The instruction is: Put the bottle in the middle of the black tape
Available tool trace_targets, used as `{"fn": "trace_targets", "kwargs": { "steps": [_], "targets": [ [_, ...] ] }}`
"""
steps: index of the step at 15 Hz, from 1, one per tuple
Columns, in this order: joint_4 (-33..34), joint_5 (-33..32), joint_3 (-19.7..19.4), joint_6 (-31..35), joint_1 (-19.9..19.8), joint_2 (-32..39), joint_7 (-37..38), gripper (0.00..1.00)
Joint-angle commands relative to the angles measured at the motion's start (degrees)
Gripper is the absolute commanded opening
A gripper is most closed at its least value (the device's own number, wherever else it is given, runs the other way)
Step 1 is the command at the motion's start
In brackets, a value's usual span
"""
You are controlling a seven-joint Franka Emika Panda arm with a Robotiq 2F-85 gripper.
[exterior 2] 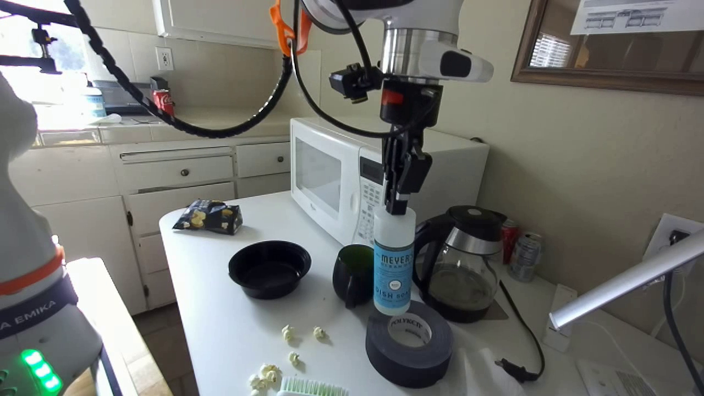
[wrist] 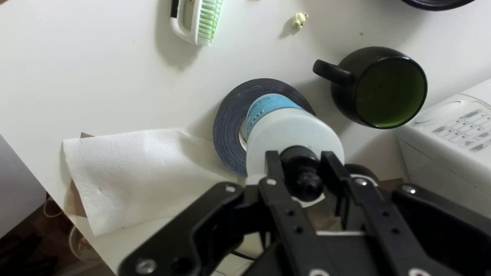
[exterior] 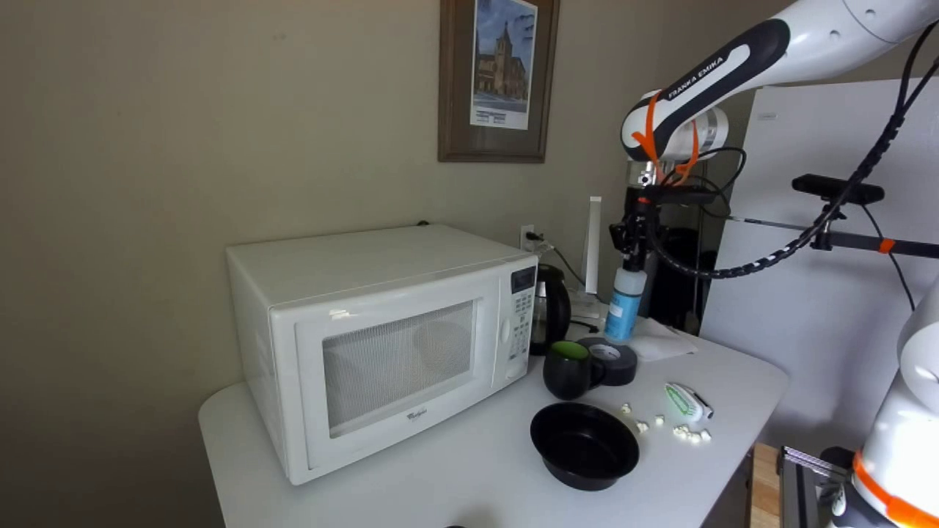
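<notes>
The bottle has a light blue body and a paler top; it shows in both exterior views (exterior: 622, 315) (exterior 2: 394, 269) and in the wrist view (wrist: 293, 132). My gripper (exterior: 632, 265) (exterior 2: 397, 206) (wrist: 301, 165) is shut on the bottle's black cap, and the bottle hangs upright. The black tape (exterior: 623, 368) (exterior 2: 404, 366) (wrist: 229, 132) lies flat on the table below the bottle. In an exterior view the bottle's base appears above the tape's far rim, with the hole partly visible. In the wrist view the bottle covers most of the hole; its base is hidden there.
A dark mug (exterior: 568, 372) (exterior 2: 352, 278) (wrist: 383, 88) stands close beside the tape. A coffee pot (exterior 2: 465, 275), the microwave (exterior: 396, 352), a black bowl (exterior: 585, 447), a brush (exterior: 688, 402), popcorn pieces (exterior 2: 269, 373) and a paper towel (wrist: 142, 172) are on the table.
</notes>
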Motion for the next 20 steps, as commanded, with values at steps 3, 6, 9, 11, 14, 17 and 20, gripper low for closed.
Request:
{"fn": "trace_targets", "kwargs": {
  "steps": [3,6,9,11,14,17,20],
  "targets": [
    [7.26,4.38,-0.25,-0.66,-0.26,8.87,0.79,0.07],
    [10.16,5.21,-0.17,-1.22,-0.48,11.68,0.75,0.07],
    [12.06,5.33,-0.04,-1.71,-0.6,14.24,1.19,0.07],
    [13.01,4.78,-0.1,-1.81,-0.69,16.03,2.1,0.07],
    [13.69,5.28,0.09,-2.06,-0.83,18.0,2.11,0.07],
    [13.9,5.47,0.27,-2.21,-0.82,19.24,2.09,0.07],
    [14.4,5.19,0.27,-2.08,-0.84,20.48,2.35,0.07]
  ]
}}
